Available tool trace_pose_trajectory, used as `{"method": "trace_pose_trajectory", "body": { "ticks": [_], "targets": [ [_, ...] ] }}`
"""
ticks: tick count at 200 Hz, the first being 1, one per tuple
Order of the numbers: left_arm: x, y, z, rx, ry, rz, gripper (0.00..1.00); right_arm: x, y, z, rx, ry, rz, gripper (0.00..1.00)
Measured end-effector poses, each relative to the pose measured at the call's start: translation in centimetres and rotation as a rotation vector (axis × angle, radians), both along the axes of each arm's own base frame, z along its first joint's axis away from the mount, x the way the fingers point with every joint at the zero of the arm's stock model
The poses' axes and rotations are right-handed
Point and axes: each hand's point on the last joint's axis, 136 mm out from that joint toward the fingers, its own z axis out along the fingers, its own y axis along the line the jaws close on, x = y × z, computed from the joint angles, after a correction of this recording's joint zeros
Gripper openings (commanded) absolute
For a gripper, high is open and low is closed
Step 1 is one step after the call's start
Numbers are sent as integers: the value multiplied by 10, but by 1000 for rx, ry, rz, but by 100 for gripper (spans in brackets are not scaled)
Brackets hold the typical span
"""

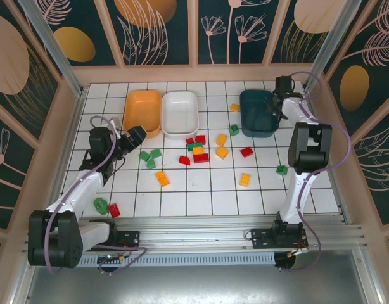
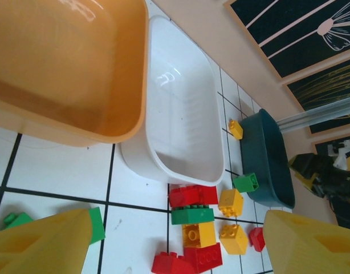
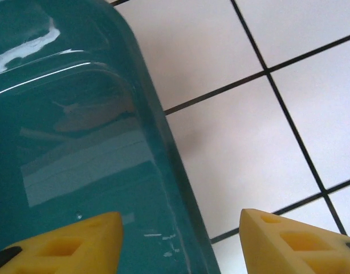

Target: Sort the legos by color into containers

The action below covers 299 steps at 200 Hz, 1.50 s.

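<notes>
Three containers stand in a row at the back: an orange tray [image 1: 142, 112], a white tray [image 1: 180, 114] and a dark teal tray [image 1: 258, 113]. All three look empty. Red, green and yellow legos [image 1: 197, 151] lie scattered on the tiles in front of them. My left gripper [image 1: 136, 135] hovers by the orange tray's near edge, open and empty [image 2: 178, 251], looking over the central cluster of legos [image 2: 195, 220]. My right gripper [image 1: 278, 104] is open, its jaws straddling the teal tray's [image 3: 61, 142] right rim without touching it [image 3: 180, 245].
Green legos [image 1: 150, 157] lie just right of my left gripper. A green piece [image 1: 101, 204] and a red lego [image 1: 114, 209] sit near the front left. A yellow lego [image 1: 235, 107] lies between the white and teal trays. Walls [image 1: 194, 73] fence the table.
</notes>
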Motion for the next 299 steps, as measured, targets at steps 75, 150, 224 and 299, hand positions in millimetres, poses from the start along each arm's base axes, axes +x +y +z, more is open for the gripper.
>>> {"method": "trace_pose_trajectory", "body": {
  "ticks": [75, 150, 224, 299],
  "targets": [
    [1, -3, -7, -40, 43, 3, 80, -10, 0, -39, -24, 69, 24, 13],
    [4, -3, 3, -41, 44, 4, 80, -36, 3, -21, -11, 1, 20, 2],
    [4, -3, 2, -43, 51, 7, 81, -24, 69, 78, 1, -242, 113, 2],
    [-3, -1, -4, -33, 70, 15, 82, 24, 178, 21, 146, -167, 328, 3]
  ]
}}
